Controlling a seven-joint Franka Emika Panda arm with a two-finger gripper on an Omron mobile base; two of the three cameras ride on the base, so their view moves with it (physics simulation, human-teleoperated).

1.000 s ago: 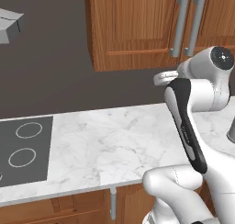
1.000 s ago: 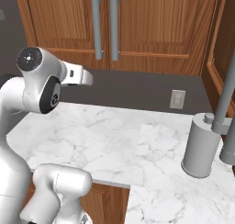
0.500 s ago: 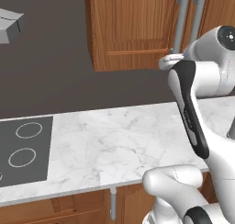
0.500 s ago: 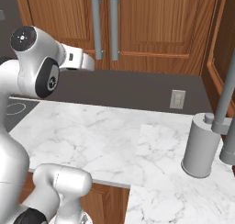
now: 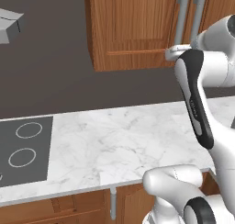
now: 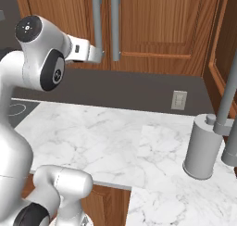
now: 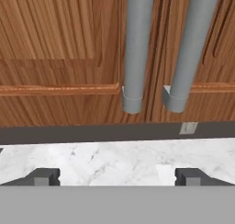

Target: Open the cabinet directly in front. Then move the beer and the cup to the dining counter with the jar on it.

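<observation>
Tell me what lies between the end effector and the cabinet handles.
Nothing: in the hand view the open end effector faces both handles across bare air, with worktop below.

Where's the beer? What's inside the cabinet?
Cannot be seen: the cabinet doors are shut, covering everything inside. Only the wood fronts and two handles show; the open claw faces them.

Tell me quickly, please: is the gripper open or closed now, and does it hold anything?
Gripper: open, holding nothing, facing the two grey bar handles of the closed cabinet.
</observation>
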